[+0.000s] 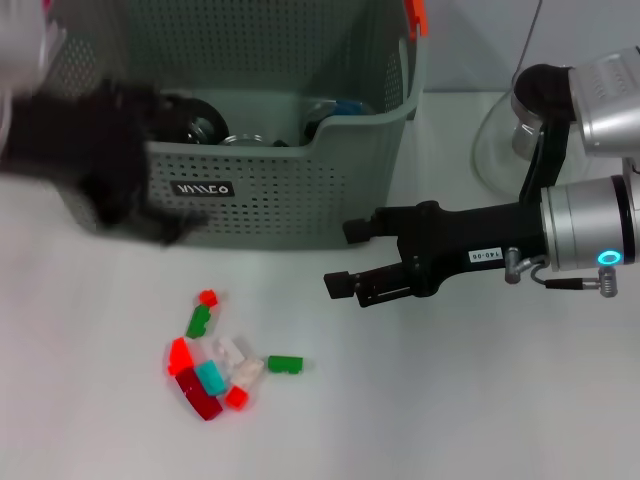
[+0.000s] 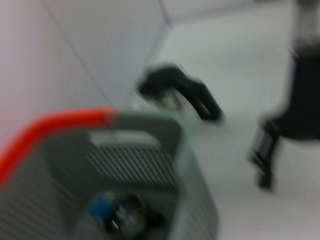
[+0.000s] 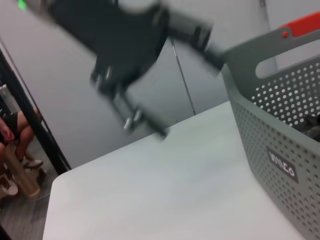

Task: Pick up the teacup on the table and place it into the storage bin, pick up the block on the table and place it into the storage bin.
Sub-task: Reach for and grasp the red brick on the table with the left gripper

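Head view: my right gripper (image 1: 350, 257), jaws spread and empty, hovers beside the storage bin (image 1: 300, 200). Left gripper (image 1: 110, 190): fingers unreadable. The green block (image 1: 284, 364) looks light, rigid, small; I'd pinch its long sides.

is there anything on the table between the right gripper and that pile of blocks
Nothing visible. The right gripper hangs open beside the blocks, with only bare table between them. The storage bin sits behind that path.
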Available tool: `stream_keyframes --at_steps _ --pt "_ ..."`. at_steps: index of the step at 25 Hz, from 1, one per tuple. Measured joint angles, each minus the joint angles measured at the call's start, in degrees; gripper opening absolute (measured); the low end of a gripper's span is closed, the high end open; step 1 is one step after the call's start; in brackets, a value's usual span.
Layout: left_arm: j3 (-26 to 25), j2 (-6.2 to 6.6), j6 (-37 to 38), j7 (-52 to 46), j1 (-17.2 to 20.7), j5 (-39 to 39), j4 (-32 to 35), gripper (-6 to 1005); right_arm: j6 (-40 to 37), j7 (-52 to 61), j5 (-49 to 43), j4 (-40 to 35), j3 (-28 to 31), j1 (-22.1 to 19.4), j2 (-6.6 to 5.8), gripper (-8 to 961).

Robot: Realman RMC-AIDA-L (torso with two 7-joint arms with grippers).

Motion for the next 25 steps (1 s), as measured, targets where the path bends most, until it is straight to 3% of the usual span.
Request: stream_keyframes --at_steps 9,18,25 --pt "3.3 -0.62 5.2 14.0 4.6 8.4 -1.9 938 1.7 0.3 0.0 2.5 1.0 0.1 1.13 941" --pt "18.0 -0.86 5.4 19.6 4.7 14.7 -6.5 936 2.1 1.2 0.9 4.5 1.3 0.3 1.24 940" --pt "28.1 -0.79 0.0 21.4 1.9 21.8 -15.6 937 2.3 1.1 1.0 6.0 3.3 -0.1 1.09 940"
